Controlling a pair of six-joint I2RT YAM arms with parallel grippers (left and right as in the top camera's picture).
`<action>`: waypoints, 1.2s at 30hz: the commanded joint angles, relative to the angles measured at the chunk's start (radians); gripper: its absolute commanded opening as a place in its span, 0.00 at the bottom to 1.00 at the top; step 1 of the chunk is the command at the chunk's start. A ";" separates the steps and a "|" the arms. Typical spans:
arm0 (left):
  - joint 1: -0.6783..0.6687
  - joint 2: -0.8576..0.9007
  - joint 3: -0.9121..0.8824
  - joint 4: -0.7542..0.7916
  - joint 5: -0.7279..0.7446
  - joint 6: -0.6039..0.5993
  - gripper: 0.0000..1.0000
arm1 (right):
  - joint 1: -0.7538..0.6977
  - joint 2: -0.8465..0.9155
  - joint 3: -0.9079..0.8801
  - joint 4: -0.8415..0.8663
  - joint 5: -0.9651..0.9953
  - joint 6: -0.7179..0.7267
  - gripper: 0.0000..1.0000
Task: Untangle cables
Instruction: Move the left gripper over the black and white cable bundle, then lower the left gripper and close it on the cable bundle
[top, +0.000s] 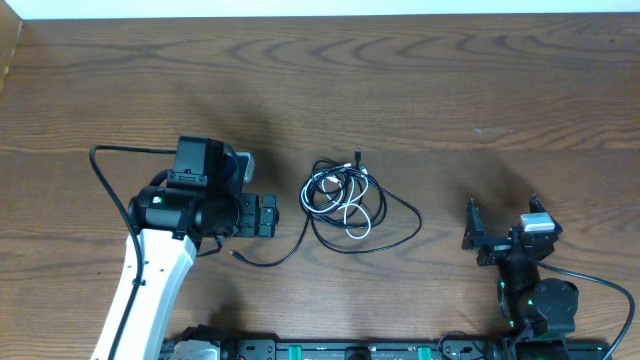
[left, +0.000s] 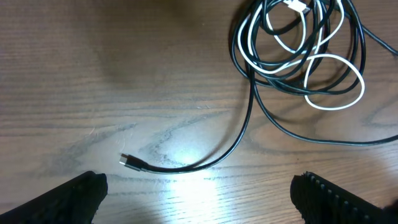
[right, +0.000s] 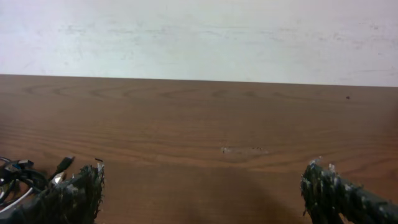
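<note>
The cables (top: 345, 200), one black and one white, lie coiled together in a loose tangle at the table's middle. A black tail leaves the coil and ends in a small plug (top: 237, 255) at the lower left. My left gripper (top: 272, 216) stands open just left of the tangle, with nothing between its fingers. In the left wrist view the plug (left: 132, 163) lies on the wood just ahead of the open gripper (left: 200, 202), and the tangle (left: 298, 59) sits at the upper right. My right gripper (top: 502, 212) is open and well to the right of the coil. In the right wrist view the gripper (right: 202, 193) is empty, and the cables (right: 18, 177) show at the far left edge.
The table (top: 320, 90) is dark brown wood, with a pale wall behind its far edge (right: 199, 37). A thick black arm cable (top: 110, 170) loops beside the left arm. The arm bases stand along the near edge.
</note>
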 joint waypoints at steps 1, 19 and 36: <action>-0.018 0.010 0.016 -0.004 0.008 -0.008 0.99 | -0.003 -0.006 -0.001 -0.005 0.011 -0.008 0.99; -0.197 0.233 0.016 0.157 -0.067 -0.122 0.99 | -0.003 -0.006 -0.001 -0.005 0.011 -0.008 0.99; -0.270 0.430 0.016 0.337 -0.116 -0.226 0.99 | -0.003 -0.006 -0.001 -0.005 0.011 -0.008 0.99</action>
